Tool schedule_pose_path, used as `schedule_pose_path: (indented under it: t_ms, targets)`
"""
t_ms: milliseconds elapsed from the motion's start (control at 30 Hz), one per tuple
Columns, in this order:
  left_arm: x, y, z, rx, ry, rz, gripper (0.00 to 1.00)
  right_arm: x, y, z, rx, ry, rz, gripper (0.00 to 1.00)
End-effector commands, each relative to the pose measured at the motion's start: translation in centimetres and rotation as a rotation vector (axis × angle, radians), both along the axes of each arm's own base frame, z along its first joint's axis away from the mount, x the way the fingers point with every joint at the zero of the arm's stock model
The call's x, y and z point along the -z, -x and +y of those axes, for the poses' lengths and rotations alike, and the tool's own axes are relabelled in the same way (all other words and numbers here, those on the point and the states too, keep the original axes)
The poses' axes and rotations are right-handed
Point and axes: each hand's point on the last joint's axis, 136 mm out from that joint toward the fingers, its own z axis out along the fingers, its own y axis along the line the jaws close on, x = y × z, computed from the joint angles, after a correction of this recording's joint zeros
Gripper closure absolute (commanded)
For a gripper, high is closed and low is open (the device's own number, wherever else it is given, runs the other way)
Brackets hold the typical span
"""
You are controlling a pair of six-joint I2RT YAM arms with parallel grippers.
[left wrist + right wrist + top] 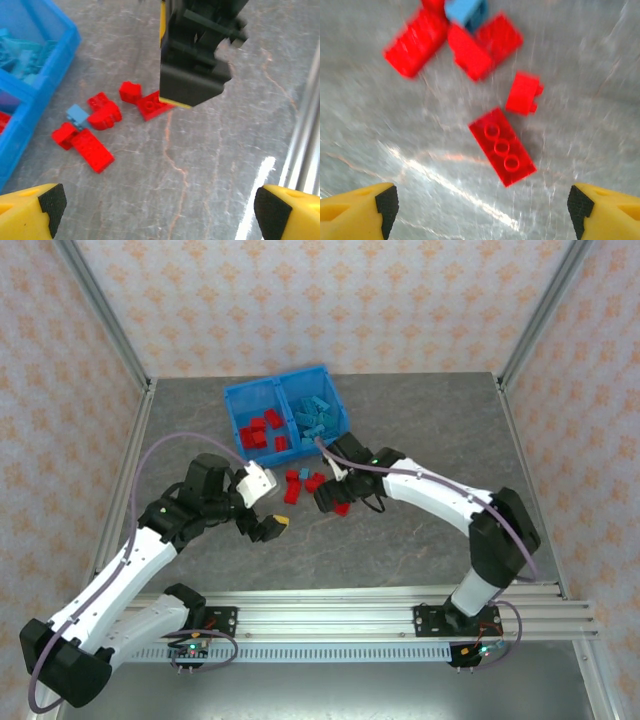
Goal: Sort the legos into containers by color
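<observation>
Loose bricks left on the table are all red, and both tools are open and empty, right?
Not all: one light blue brick lies among the red bricks, as the left wrist view shows. The left tool and right tool are indeed open and empty.

The room was brightly, evenly lit from above, and shadows lay soft. Glare streaked the table (200, 165) (a white smear), and the red legos (415, 42) looked blurred from the right wrist.

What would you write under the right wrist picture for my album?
Open right pincer hovers over loose red legos and one blue lego on the gray table.
</observation>
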Motion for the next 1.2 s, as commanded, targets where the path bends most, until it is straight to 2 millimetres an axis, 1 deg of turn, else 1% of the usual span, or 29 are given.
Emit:
schedule_pose_path:
  t_ms: [0, 67, 133, 200, 267, 367, 467, 567, 633, 700, 800, 867, 933, 1033, 1133, 1167]
  targets:
    - [0.4, 1.9, -0.7, 0.119, -0.005, 0.092, 0.00, 2.7, 0.6, -0.2, -0.073, 0.075, 0.057, 0.11]
    - [1.0, 1.8, -0.8, 0.118, -0.021, 0.136, 0.00, 4.1, -0.3, -0.2, -0.079, 0.126, 0.050, 0.11]
    - [1.2, 1.6, -0.8, 0.110, -0.022, 0.141, 0.00, 5.4, -1.0, 0.0, -0.088, 0.157, 0.060, 0.12]
    - [1.4, 1.2, -0.7, 0.090, -0.026, 0.132, 0.00, 6.5, -1.3, 0.3, -0.098, 0.176, 0.079, 0.16]
    - [1.5, 0.9, -0.4, 0.068, -0.038, 0.123, 0.00, 7.5, -1.6, 0.6, -0.095, 0.188, 0.089, 0.21]
    - [1.4, 0.5, -0.2, 0.048, -0.045, 0.103, 0.00, 8.2, -2.0, 0.7, -0.073, 0.188, 0.085, 0.30]
    - [1.4, 0.3, 0.0, 0.033, -0.050, 0.094, 0.00, 8.4, -1.7, 0.4, -0.065, 0.189, 0.093, 0.44]
    - [1.0, 0.0, 0.0, 0.020, -0.047, 0.079, 0.00, 7.8, -1.3, 0.0, -0.055, 0.189, 0.089, 0.57]
    - [0.7, -0.1, 0.0, 0.013, -0.034, 0.063, 0.00, 6.5, -1.2, 0.0, -0.043, 0.158, 0.067, 0.61]
    - [0.3, -0.1, 0.0, 0.007, -0.020, 0.040, 0.00, 4.4, -1.2, 0.4, -0.030, 0.095, 0.034, 0.63]
    - [-0.3, -0.3, 0.3, -0.014, -0.010, 0.002, 0.00, -0.1, -1.5, 2.1, -0.005, -0.065, -0.031, 0.64]
    - [-0.7, -0.6, 0.6, -0.037, -0.008, -0.027, 0.00, -3.4, -2.4, 3.6, 0.024, -0.183, -0.085, 0.65]
    - [-1.3, -1.1, 1.1, -0.071, -0.005, -0.062, 0.00, -6.6, -3.7, 5.2, 0.054, -0.291, -0.140, 0.65]
    - [-2.0, -1.7, 2.0, -0.136, -0.002, -0.121, 0.00, -10.3, -6.1, 7.7, 0.092, -0.414, -0.203, 0.65]
    - [-3.0, -2.5, 3.4, -0.231, -0.005, -0.202, 0.00, -12.1, -8.9, 10.0, 0.124, -0.470, -0.242, 0.65]
    - [-3.2, -2.8, 4.0, -0.272, -0.005, -0.224, 0.00, -12.1, -9.8, 10.6, 0.137, -0.471, -0.248, 0.65]
